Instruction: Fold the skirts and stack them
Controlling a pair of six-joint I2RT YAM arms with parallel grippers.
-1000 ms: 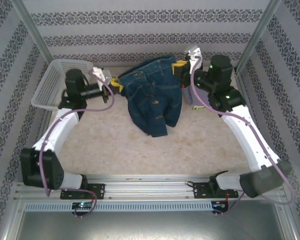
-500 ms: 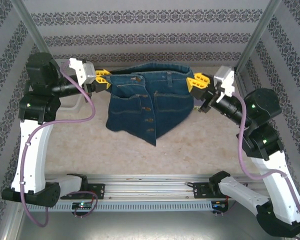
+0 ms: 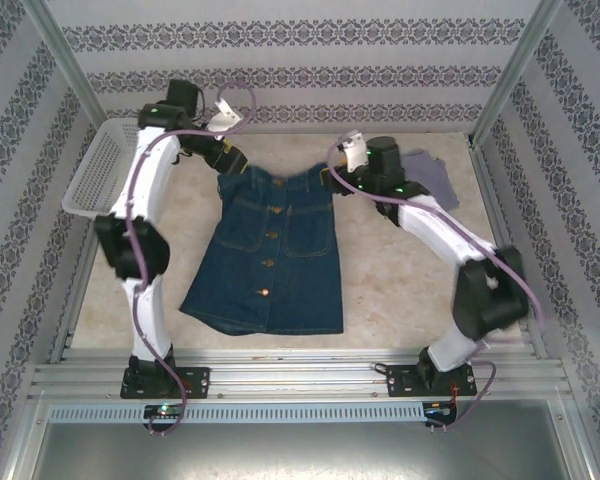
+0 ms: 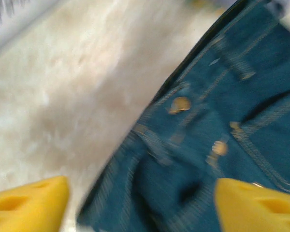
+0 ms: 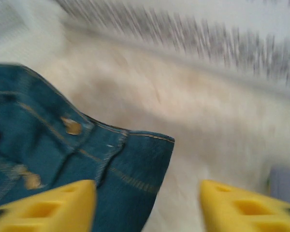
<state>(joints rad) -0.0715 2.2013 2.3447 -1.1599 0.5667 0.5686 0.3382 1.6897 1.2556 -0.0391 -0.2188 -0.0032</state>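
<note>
So far, only one skirt is folded: the dark blue denim button-front skirt point(image 3: 265, 255) is spread flat at table centre, and the folded grey-lavender cloth skirt point(image 3: 432, 178) lies at two o'clock. The left gripper point(image 4: 142, 205) and right gripper point(image 5: 147, 208) are held wide apart over the waistband corners, gripping nothing.

A table point(image 3: 410, 290) with a pale, cream-mottled top is seen from above. A dark blue denim skirt point(image 3: 270, 255) is spread flat on it, a little left of the middle. Its waistband is turned toward the far edge and its hem toward the near edge, and a row of metal buttons is shown down the front. A grey-lavender skirt point(image 3: 435, 178) is laid folded near the far right corner, apart from the denim one. A white lattice basket point(image 3: 92, 170) is set at the far left edge.
</note>
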